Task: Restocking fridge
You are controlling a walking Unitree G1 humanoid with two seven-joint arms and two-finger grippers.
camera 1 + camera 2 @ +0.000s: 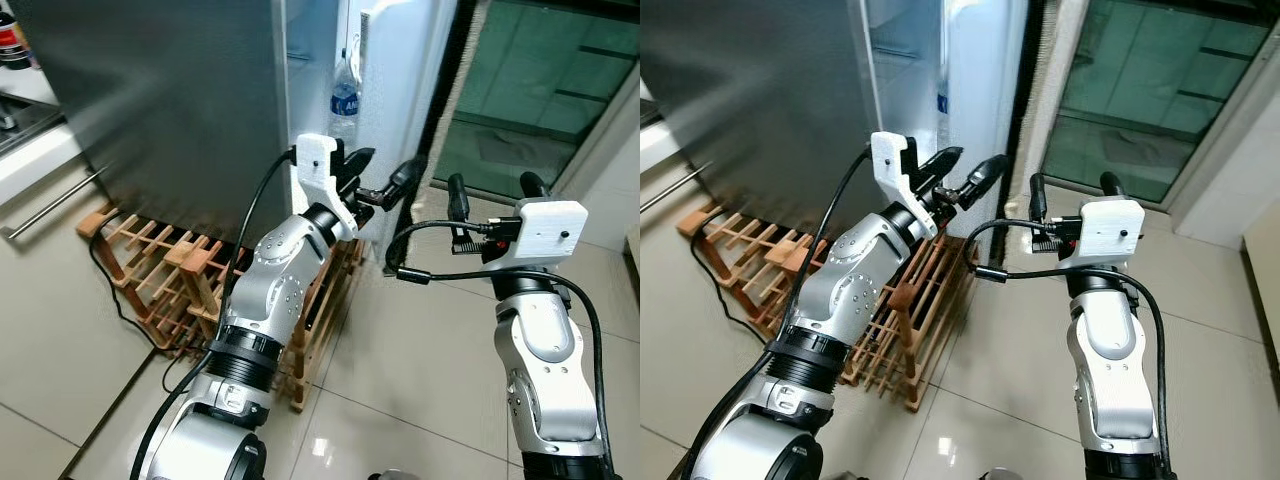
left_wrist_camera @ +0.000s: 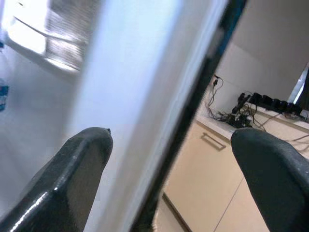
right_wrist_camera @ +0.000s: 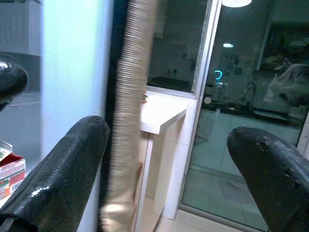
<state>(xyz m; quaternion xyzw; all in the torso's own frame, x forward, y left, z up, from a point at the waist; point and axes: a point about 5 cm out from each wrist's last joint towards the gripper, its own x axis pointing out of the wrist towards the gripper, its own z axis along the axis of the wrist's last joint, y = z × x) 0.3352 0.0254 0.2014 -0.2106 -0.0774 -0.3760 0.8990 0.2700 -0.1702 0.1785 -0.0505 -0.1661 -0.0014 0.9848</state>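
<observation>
The steel fridge (image 1: 170,100) stands ahead with its white door (image 1: 405,70) swung partly open. A water bottle (image 1: 344,97) with a blue label sits in the door shelf. My left gripper (image 1: 388,165) is open at the door's free edge. In the left wrist view the door edge (image 2: 145,145) runs between its two fingers (image 2: 79,169). My right gripper (image 1: 493,185) is open and empty, raised just right of the door, with fingertips pointing up. The right wrist view shows a red carton (image 3: 12,174) low inside the fridge.
A wooden wine rack (image 1: 170,280) lies on the tiled floor at the fridge's base, under my left arm, with a black cable beside it. A counter with a drawer handle (image 1: 50,205) is at the left. A glass sliding door (image 1: 540,90) stands at the right.
</observation>
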